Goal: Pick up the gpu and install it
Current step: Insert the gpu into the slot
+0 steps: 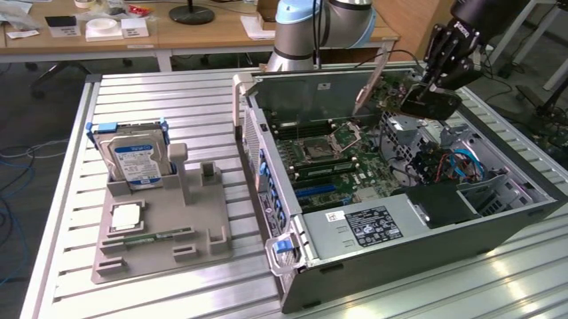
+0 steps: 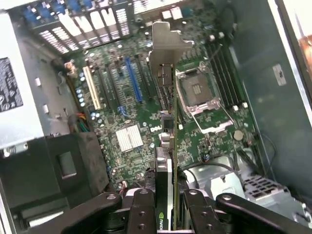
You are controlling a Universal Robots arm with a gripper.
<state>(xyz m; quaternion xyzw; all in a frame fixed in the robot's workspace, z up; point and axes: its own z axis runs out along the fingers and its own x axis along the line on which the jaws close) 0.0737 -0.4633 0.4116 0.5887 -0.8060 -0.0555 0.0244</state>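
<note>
Exterior view: noting the gripper (image 1: 424, 83) hanging over the far end of the open computer case (image 1: 400, 246), on the exterior view's right. Clamping the gpu (image 1: 373, 83) between its fingers, jaws pressing on both faces of the card. Holding the card on edge and tilted, its upper end rising above the case's far wall.

Wrist view: confirming the grip, gripper (image 2: 168, 214) closed on the gpu (image 2: 167, 161) (a green logo showing on the card's near edge). Pointing the silver end bracket (image 2: 168, 41) away from the fingers (image 2: 141, 212), out over the motherboard (image 2: 122, 105). Hanging in line between the blue slot (image 2: 132, 80) and the open CPU socket (image 2: 200, 92); not yet seated in any slot.

Recording, well apart on the exterior view's left, a grey holder (image 1: 169, 246) sitting on the slatted table (image 1: 159, 100), carrying a hard drive (image 1: 133, 163) upright at its far end and a green memory stick (image 1: 153, 235) lying nearer.
</note>
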